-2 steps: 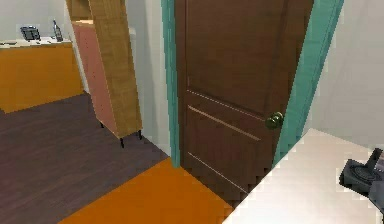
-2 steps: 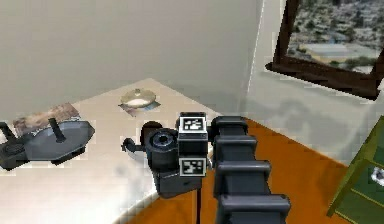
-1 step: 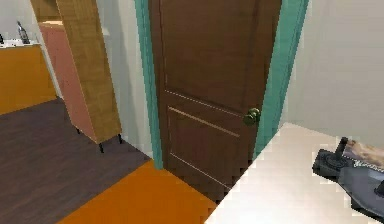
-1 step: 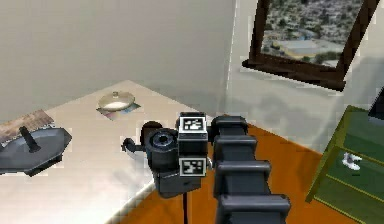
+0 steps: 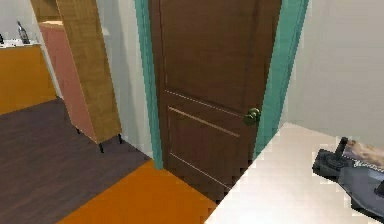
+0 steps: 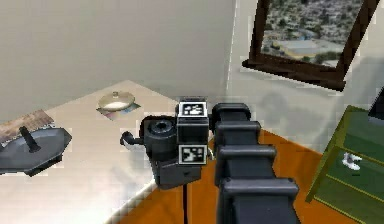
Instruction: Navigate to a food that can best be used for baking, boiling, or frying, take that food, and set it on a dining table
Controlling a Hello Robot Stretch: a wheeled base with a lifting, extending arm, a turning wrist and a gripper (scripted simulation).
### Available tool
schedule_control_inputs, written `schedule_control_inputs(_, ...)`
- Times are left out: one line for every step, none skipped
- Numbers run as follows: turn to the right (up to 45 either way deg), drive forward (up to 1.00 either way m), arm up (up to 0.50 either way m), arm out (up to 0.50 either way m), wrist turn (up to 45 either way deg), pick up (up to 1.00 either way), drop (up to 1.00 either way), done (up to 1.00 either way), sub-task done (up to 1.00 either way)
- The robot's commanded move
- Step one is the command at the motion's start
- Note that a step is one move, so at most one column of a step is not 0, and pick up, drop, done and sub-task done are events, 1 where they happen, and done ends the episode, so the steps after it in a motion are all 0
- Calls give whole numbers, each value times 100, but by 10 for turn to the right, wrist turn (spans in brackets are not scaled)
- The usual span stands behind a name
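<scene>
Claw (image 6: pixel 131 138), dark and boxy, shows against smooth pale tabletop (image 6: pixel 92 172); cannot tell whether it holds anything.

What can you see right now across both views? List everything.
door: one, brown with a teal frame, forward view's middle
tall cabinet: one, light wood, left of the door
counter: one, orange, forward view's far left
table: one, white, arm side view's lower left
round thing: one, dark grey, on the table
small disc: one, pale, table's far side
window or picture: one, dark frame, upper right
slatted furniture: one, green, right edge
arm: one, dark, lower middle
gripper: one, dark, above the table; cannot tell whether it holds anything
</scene>
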Motion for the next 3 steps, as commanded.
schedule_control_inputs(0,0,0,38,0,0,0,0,0)
schedule_control_inputs(0,0,0,0,-450,0,0,0,0)
schedule_control_inputs(0,0,0,0,-240,0,0,0,0)
